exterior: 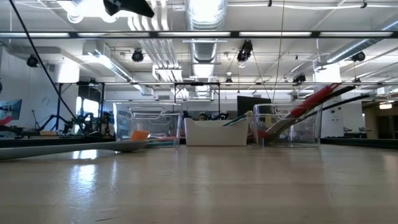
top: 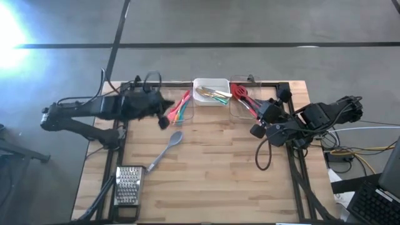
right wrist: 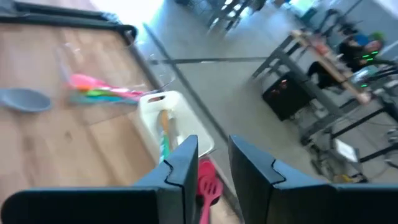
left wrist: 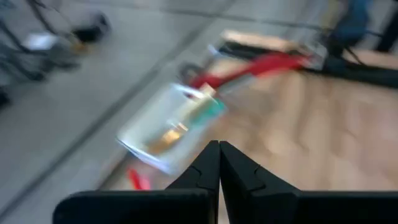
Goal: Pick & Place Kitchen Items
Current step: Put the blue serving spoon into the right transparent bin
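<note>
My left gripper (top: pixel 164 119) is shut and holds nothing; it hangs above the table's far left, beside a clear bin (top: pixel 181 106) holding pink and green utensils. A white bin (top: pixel 211 92) holds gold and teal cutlery. Red utensils (top: pixel 245 99) lean out over the rim of a clear bin (exterior: pixel 289 124) at the far right. A grey spoon (top: pixel 167 149) lies flat on the table, on the left side. My right gripper (top: pixel 255 130) hangs open and empty near the red utensils, its fingers (right wrist: pixel 183 165) a small gap apart.
A flat metal grater (top: pixel 128 184) lies near the table's front left corner. A dark frame (top: pixel 294 156) runs along the table's edges, with cables on the right. Bare wood lies between the grey spoon and the right arm.
</note>
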Controlling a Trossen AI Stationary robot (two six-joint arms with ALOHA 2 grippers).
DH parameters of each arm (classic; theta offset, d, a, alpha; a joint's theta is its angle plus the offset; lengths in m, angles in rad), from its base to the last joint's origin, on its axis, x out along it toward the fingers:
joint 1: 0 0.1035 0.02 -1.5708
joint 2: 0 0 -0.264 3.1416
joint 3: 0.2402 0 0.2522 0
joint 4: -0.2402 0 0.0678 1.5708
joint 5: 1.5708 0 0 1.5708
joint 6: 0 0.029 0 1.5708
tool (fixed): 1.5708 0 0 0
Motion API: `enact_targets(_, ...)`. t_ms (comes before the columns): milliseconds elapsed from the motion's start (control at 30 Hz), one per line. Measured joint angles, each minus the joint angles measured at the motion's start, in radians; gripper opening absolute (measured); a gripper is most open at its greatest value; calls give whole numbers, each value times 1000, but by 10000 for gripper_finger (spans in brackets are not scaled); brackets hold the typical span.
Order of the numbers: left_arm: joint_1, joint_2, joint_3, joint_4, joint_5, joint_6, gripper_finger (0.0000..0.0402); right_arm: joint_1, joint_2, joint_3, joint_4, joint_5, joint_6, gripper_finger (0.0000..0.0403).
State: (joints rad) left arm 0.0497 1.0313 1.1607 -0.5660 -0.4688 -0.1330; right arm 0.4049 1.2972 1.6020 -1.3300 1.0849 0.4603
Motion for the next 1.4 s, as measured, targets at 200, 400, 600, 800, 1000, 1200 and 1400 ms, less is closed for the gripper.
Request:
enact_targets(200, -110, -18, -84, -110, 43, -238, 8, 0, 1, 0, -3, -23, 0, 86)
enact_targets(400, -125, -18, -186, -213, 161, -449, 11, 0, 1, -3, -4, -44, 8, 76)
enact_targets(600, -161, -18, -278, -264, 271, -572, 11, 0, 9, -5, -2, -48, 33, 70)
enact_targets(800, -212, -15, -360, -265, 269, -695, 12, 0, 16, -5, 5, -48, 42, 79)
enact_targets(1000, -215, -15, -453, -241, 275, -722, 12, 0, 26, -5, 8, -47, 45, 86)
enact_targets(1200, -215, -2, -551, -81, 430, -746, 12, 0, 33, -5, 8, -48, 44, 82)
enact_targets(1400, -215, 40, -623, 55, 566, -742, 27, 0, 33, -5, 8, -49, 43, 75)
